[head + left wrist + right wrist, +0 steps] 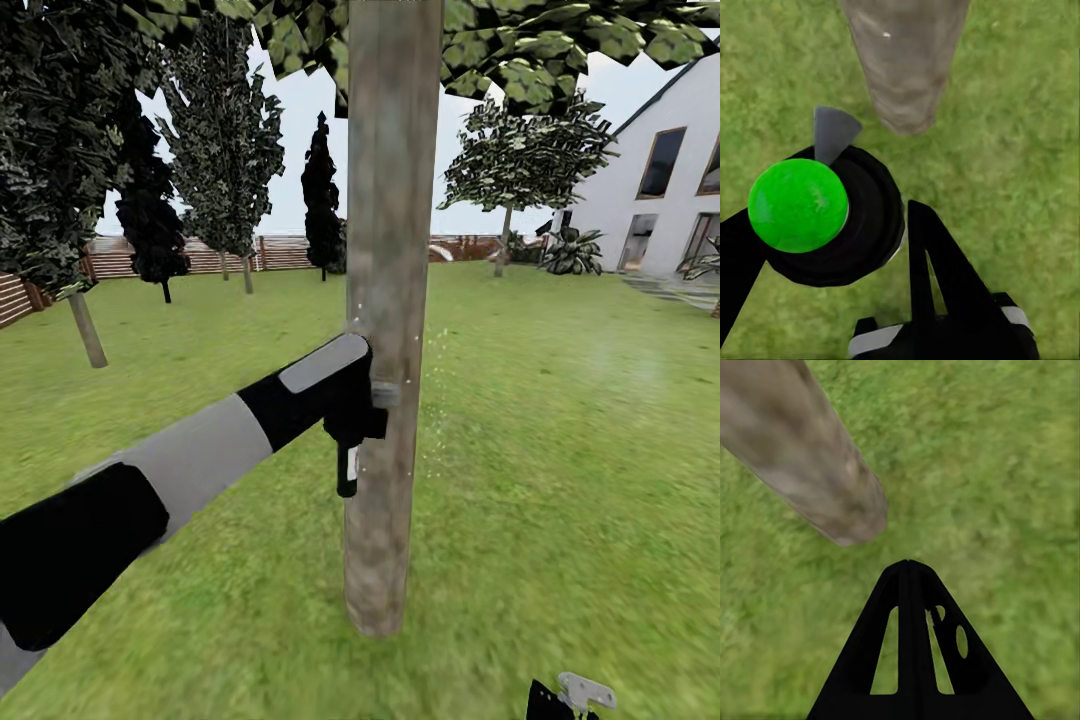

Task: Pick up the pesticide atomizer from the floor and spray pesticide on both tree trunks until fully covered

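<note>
One grey-brown trunk (388, 310) stands mid-lawn (560, 430), with pale specks scattered in the air beside it. The left gripper (825, 225) is clamped around the atomizer (825, 217), a black bottle with a green cap, right beside the trunk. The right gripper (909, 577) has its fingers pressed together, holding nothing, above grass.

white house (668, 190), dark cypresses (320, 195)

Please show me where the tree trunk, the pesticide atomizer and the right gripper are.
tree trunk (392, 150): head view, upper bark.
pesticide atomizer (799, 204): left wrist view, green top.
right gripper (910, 577): right wrist view, closed fingertips.
</note>
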{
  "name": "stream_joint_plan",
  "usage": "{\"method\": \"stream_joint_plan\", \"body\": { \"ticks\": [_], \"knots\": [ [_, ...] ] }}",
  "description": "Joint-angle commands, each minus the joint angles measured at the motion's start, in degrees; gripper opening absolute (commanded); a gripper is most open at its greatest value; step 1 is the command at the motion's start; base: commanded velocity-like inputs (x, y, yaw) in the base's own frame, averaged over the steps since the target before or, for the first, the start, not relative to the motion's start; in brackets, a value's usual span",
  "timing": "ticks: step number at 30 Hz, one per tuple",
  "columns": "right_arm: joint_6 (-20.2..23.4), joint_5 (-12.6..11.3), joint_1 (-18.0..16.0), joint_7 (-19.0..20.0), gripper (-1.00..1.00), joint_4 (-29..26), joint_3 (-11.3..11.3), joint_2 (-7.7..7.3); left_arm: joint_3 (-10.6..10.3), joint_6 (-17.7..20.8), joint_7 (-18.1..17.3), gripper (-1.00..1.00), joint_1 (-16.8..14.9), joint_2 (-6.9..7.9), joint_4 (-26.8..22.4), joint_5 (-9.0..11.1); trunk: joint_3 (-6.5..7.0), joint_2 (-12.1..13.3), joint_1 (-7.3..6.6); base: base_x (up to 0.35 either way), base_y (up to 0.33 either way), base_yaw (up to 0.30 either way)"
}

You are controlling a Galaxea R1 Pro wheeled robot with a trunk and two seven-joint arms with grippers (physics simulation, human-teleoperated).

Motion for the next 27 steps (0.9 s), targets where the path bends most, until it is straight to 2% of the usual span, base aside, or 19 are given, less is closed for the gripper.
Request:
{"method": "stream_joint_plan", "body": {
  "ticks": [1,2,5,7,8,10,13,14,15,16,18,21,26,27],
  "knots": [
    [-0.07,-0.53,-0.04,0.43,-1.00,0.04,-0.13,0.01,-0.07,0.43,0.24,-1.00,3.47,0.00,-0.63,-2.88,-0.10,-0.12,0.02,0.000,0.000,0.000],
    [-0.08,-0.53,-0.05,0.43,-1.00,0.05,-0.13,0.01,-0.06,0.43,0.01,-1.00,6.71,0.03,-1.71,-5.44,-0.10,-0.12,0.02,0.000,0.000,0.000],
    [-0.08,-0.53,-0.06,0.44,-1.00,0.05,-0.13,0.01,-0.05,0.43,-0.14,-1.00,10.51,0.17,-3.68,-8.23,-0.10,-0.12,0.02,0.000,0.000,0.000],
    [-0.08,-0.52,-0.06,0.44,-1.00,0.01,-0.13,0.01,-0.03,0.43,-0.35,-1.00,14.68,0.36,-4.70,-11.44,-0.10,-0.12,0.02,0.000,0.000,0.000],
    [-0.08,-0.52,-0.03,0.44,-1.00,-0.01,-0.13,0.01,-0.02,0.43,-0.41,-1.00,17.00,0.40,-5.24,-13.76,-0.10,-0.12,0.02,0.000,0.000,0.000],
    [-0.08,-0.52,-0.04,0.44,-1.00,-0.01,-0.13,0.01,-0.02,0.43,-0.68,-1.00,19.22,0.42,-5.62,-15.74,-0.10,-0.12,0.02,0.000,0.000,0.000],
    [-0.10,-0.52,-0.06,0.44,-1.00,-0.02,-0.13,0.01,-0.13,0.37,-4.21,-1.00,21.45,0.54,-5.67,-17.50,-0.10,-0.12,0.02,0.000,0.000,0.000],
    [-0.09,-0.52,-0.06,0.44,-1.00,-0.02,-0.13,0.01,-0.15,0.36,-5.33,-1.00,22.41,0.59,-5.64,-18.95,-0.10,-0.12,0.02,0.000,0.000,0.000],
    [-0.09,-0.52,-0.06,0.44,-1.00,-0.02,-0.13,0.01,-0.15,0.36,-6.56,-1.00,23.53,0.63,-5.60,-21.27,-0.10,-0.12,0.02,0.000,0.000,0.000],
    [-0.13,-0.52,-0.06,0.44,-1.00,-0.02,-0.13,0.01,-0.13,0.35,-8.96,-1.00,25.40,0.67,-5.34,-25.74,-0.10,-0.12,0.02,0.000,0.000,0.000],
    [-0.13,-0.52,-0.06,0.44,-1.00,-0.02,-0.13,0.01,-0.11,0.33,-11.94,-1.00,27.05,0.69,-5.12,-29.08,-0.10,-0.12,0.02,0.000,0.000,0.000],
    [-0.16,-0.52,-0.05,0.48,-1.00,-0.04,-0.13,0.01,-0.11,0.26,-14.50,-1.00,27.97,0.70,-4.98,-30.85,-0.10,-0.12,0.02,0.000,0.000,0.000],
    [-0.17,-0.52,-0.06,0.52,-1.00,-0.06,-0.13,0.01,-0.11,-1.45,-16.06,-1.00,28.37,1.00,-4.99,-31.42,-0.10,-0.12,0.02,0.000,0.000,-0.007],
    [-0.13,-0.52,-0.06,0.52,-1.00,-0.04,-0.13,0.01,-0.10,-2.41,-17.41,-1.00,28.43,1.36,-5.00,-31.47,-0.10,-0.12,0.02,0.000,0.008,-0.081]
  ]
}}
